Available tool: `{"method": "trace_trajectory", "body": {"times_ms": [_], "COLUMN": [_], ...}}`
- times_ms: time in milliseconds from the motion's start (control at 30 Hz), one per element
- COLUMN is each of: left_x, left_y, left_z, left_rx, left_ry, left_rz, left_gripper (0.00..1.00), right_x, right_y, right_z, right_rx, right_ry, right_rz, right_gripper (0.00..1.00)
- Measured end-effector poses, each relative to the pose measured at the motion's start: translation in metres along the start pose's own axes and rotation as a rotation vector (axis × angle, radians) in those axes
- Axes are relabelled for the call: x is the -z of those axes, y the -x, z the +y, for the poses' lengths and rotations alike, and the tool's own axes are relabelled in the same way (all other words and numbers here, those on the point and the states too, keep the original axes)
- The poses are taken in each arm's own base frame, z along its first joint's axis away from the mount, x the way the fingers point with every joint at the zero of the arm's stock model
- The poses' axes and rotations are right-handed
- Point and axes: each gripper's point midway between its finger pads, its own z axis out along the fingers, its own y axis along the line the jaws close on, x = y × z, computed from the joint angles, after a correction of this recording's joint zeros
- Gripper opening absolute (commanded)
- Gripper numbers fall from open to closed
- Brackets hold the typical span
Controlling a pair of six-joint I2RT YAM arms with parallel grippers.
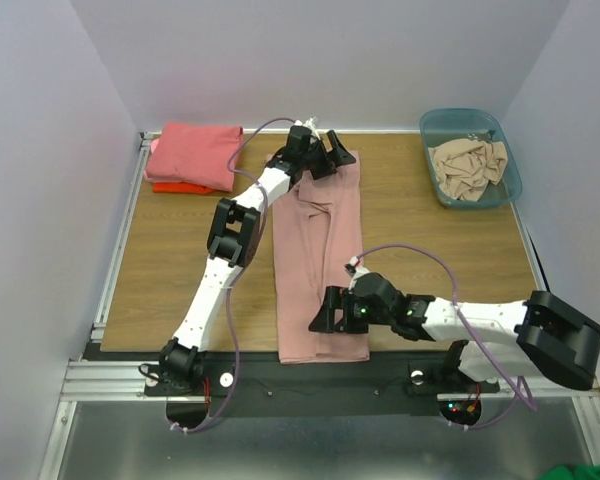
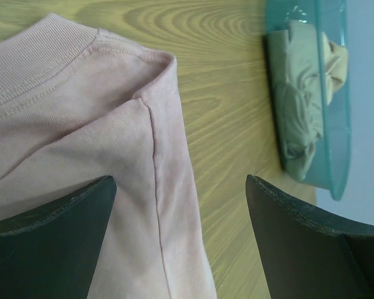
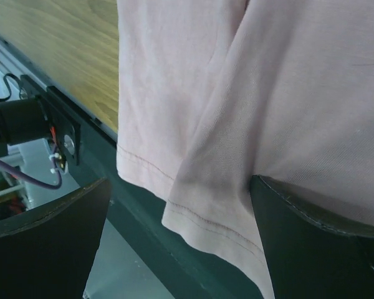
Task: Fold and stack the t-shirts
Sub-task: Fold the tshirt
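The large dusty pink t-shirt lies folded lengthwise as a long strip down the middle of the table, its hem hanging over the front edge. My left gripper is open at the far end, its jaws astride the shirt's shoulder edge next to the collar. My right gripper is open at the near end, its jaws over the strip, short of the hem. The coral-pink shirt lies folded on the orange-red one at the back left.
A teal bin holding crumpled beige cloth stands at the back right; it also shows in the left wrist view. A metal rail runs along the table's left side, and a dark front edge lies under the hem.
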Motion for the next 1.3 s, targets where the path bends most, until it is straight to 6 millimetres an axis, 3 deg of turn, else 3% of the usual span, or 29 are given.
{"method": "trace_trajectory", "body": {"times_ms": [167, 267, 433, 533, 600, 733, 767, 833, 933, 1000, 1033, 1100, 1133, 1300], "left_x": [-0.006, -0.007, -0.006, 0.006, 0.021, 0.076, 0.103, 0.144, 0.238, 0.279, 0.306, 0.327, 0.335, 0.358], "left_y": [0.001, 0.002, -0.001, -0.007, -0.012, -0.012, -0.009, -0.014, -0.043, -0.073, -0.098, -0.145, -0.159, -0.265], "left_z": [-0.006, -0.008, -0.012, -0.019, -0.033, -0.099, -0.134, -0.168, -0.233, -0.242, -0.244, -0.227, -0.216, -0.076], "left_rx": [0.040, 0.057, 0.063, 0.042, 0.022, -0.080, -0.132, -0.200, -0.298, -0.310, -0.312, -0.277, -0.254, -0.064], "left_ry": [-0.050, -0.065, -0.082, -0.068, -0.065, -0.112, -0.147, -0.167, -0.220, -0.213, -0.211, -0.195, -0.173, 0.196], "left_rz": [-0.015, -0.022, -0.006, 0.027, 0.056, 0.074, 0.055, 0.028, -0.059, -0.094, -0.098, -0.056, -0.046, 0.135], "left_gripper": [0.99, 0.99, 0.99, 0.99, 0.99, 0.99, 0.99, 0.98, 0.98, 0.98, 0.98, 0.98, 0.98, 0.98], "right_x": [-0.001, 0.017, 0.045, 0.055, 0.057, 0.057, 0.057, 0.058, 0.060, 0.061, 0.062, 0.063, 0.064, 0.065], "right_y": [0.000, 0.006, 0.025, 0.030, 0.027, 0.013, 0.009, 0.000, -0.009, -0.014, -0.017, -0.023, -0.027, -0.039], "right_z": [0.003, 0.002, 0.025, 0.025, 0.019, -0.006, -0.016, -0.031, -0.039, -0.042, -0.042, -0.044, -0.044, -0.044], "right_rx": [0.055, 0.077, 0.100, 0.100, 0.098, 0.091, 0.087, 0.078, 0.057, 0.048, 0.045, 0.033, 0.025, 0.003], "right_ry": [-0.039, -0.059, -0.006, -0.009, -0.031, -0.135, -0.174, -0.238, -0.274, -0.280, -0.277, -0.277, -0.275, -0.261], "right_rz": [0.013, -0.024, -0.118, -0.152, -0.142, -0.084, -0.065, -0.025, 0.016, 0.038, 0.050, 0.076, 0.094, 0.146], "right_gripper": [1.00, 1.00, 1.00, 1.00, 1.00, 1.00, 1.00, 1.00, 1.00, 0.98, 0.97, 0.94, 0.93, 0.88]}}
